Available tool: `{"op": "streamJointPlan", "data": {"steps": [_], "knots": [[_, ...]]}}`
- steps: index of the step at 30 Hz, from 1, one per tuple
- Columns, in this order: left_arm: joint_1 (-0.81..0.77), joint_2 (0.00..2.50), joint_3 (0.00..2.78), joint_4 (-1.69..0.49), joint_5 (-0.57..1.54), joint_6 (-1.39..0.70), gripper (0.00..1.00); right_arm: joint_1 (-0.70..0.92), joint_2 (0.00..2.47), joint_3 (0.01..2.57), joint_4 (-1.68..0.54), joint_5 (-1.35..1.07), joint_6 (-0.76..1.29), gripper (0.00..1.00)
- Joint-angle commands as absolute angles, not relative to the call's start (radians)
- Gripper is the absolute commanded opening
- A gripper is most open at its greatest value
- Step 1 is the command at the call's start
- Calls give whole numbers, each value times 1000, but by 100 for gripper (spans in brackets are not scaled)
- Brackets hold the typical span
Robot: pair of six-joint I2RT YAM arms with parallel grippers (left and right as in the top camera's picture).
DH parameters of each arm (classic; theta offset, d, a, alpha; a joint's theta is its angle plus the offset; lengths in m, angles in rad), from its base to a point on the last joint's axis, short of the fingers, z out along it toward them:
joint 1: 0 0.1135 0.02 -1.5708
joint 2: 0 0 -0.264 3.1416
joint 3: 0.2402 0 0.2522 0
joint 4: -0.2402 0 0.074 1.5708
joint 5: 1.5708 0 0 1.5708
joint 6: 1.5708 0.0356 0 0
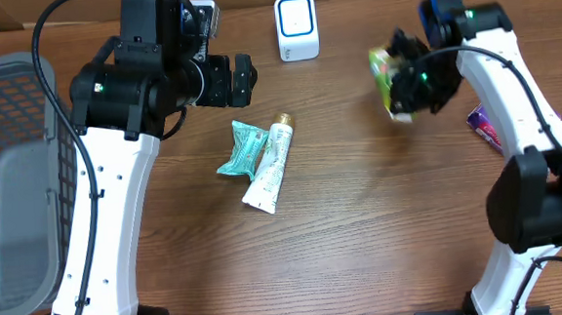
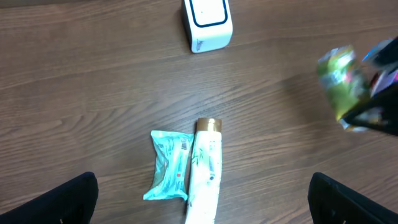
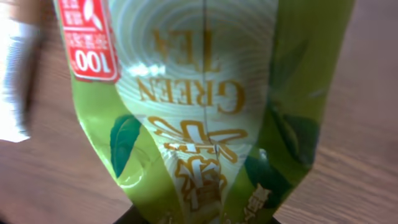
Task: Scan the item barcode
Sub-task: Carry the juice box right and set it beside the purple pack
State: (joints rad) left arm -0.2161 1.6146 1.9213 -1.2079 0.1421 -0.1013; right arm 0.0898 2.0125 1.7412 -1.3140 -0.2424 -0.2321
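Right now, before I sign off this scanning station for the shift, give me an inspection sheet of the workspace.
Surface: wooden table, no spills seen.
Job's things: green tea packet held up; white scanner box at the far edge.
Clutter: teal packet touching white tube; purple packet; grey basket.
Pincers: left pincer open, empty; right pincer shut on the green tea packet.
Cables: black cable along each arm.
Surroundings: nothing seen.

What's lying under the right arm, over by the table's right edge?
A purple packet lies flat on the table. Only its left part shows. The right arm passes over it and covers the rest, so its label and full shape cannot be seen.
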Motion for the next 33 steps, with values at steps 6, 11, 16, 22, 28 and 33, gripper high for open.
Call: {"op": "streamJointPlan", "data": {"steps": [6,11,16,22,28,33], "knots": [[-217,1623,1924,-1207,149,-90,99,-29,2010,1450,-1142,-18,17,4],[-217,1623,1924,-1207,149,-90,99,-99,2010,1402,-1087,62,87,4],[-217,1623,1924,-1207,149,-90,99,-139,2010,1402,-1085,59,86,44],[-216,1623,1924,-1207,149,-90,100,-146,2009,1464,-1155,53,81,84],[-216,1623,1924,-1207,149,-90,100,-138,1987,1668,-1269,-222,78,98],[-216,1623,1924,-1207,149,-90,100,-94,1971,1759,-1301,-585,79,100]]}}
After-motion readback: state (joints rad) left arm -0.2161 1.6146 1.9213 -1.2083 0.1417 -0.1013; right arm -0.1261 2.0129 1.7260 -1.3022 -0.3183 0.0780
